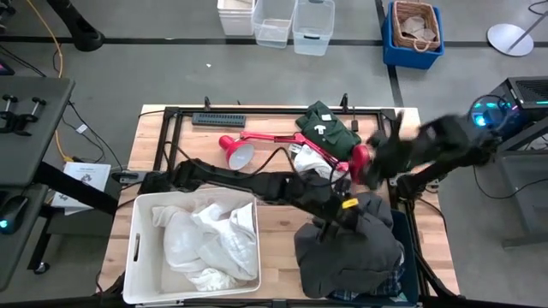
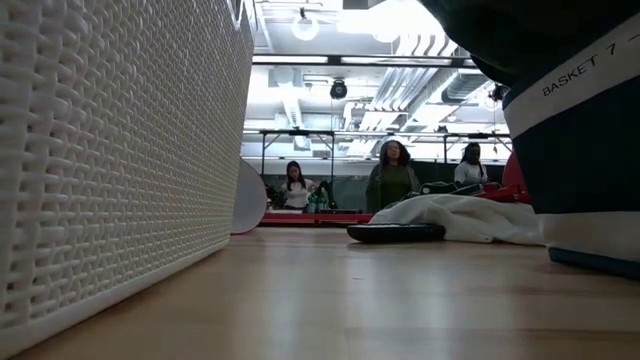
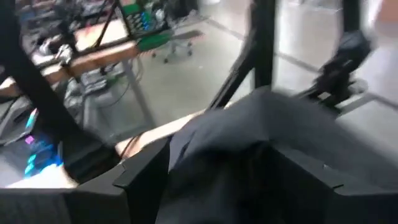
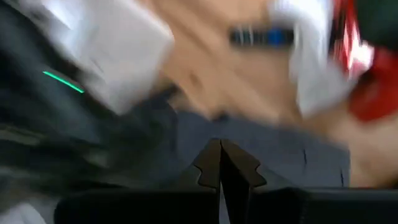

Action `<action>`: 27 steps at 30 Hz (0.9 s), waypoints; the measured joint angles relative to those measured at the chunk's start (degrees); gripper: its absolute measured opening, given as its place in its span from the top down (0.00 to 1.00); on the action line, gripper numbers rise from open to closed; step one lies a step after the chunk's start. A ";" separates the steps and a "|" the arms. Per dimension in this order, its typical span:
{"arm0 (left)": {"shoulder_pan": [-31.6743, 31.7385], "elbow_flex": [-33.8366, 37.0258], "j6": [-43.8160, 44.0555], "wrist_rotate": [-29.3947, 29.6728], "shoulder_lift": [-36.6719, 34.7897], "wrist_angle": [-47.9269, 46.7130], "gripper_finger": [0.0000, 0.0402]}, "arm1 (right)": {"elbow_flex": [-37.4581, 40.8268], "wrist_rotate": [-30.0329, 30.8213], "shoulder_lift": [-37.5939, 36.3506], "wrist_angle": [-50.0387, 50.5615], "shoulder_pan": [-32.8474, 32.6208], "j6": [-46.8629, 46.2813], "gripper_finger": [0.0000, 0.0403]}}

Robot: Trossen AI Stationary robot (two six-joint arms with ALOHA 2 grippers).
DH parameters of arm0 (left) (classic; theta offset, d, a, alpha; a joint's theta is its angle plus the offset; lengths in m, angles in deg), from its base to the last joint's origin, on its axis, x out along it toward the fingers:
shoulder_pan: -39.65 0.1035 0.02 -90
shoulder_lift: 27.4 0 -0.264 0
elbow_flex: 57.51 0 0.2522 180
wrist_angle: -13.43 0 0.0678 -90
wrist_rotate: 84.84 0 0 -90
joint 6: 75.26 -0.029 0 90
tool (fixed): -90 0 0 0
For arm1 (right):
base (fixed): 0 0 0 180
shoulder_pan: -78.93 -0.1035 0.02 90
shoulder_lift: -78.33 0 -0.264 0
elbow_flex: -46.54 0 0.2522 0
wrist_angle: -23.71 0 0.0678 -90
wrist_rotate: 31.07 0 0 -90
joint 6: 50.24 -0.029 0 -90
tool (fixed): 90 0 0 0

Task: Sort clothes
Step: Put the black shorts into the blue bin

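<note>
The left gripper is reaching across from the white bin to sit on the grey garment, which is heaped over the navy bin so darks stay apart from the whites; can't tell if it's clamped. The right gripper, pinched shut on nothing, hangs just behind that navy bin, near the red lamp and green garment

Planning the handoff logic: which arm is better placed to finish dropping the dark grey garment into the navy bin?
Left. Its gripper is down on the dark grey garment over the navy bin; the right gripper is raised near the red lamp.
</note>
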 joint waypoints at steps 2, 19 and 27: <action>0.06 -0.19 1.22 -1.12 -1.97 -2.24 0.39 | 5.11 -1.42 -0.11 0.35 -4.52 -5.70 1.00; 5.90 1.68 0.65 -6.05 -26.66 -30.81 0.39 | 24.76 8.29 1.28 -38.25 -11.16 -2.61 1.00; 8.00 10.59 5.05 -3.48 -41.28 -28.14 0.39 | 27.96 -9.65 11.84 -41.69 -13.02 -1.30 1.00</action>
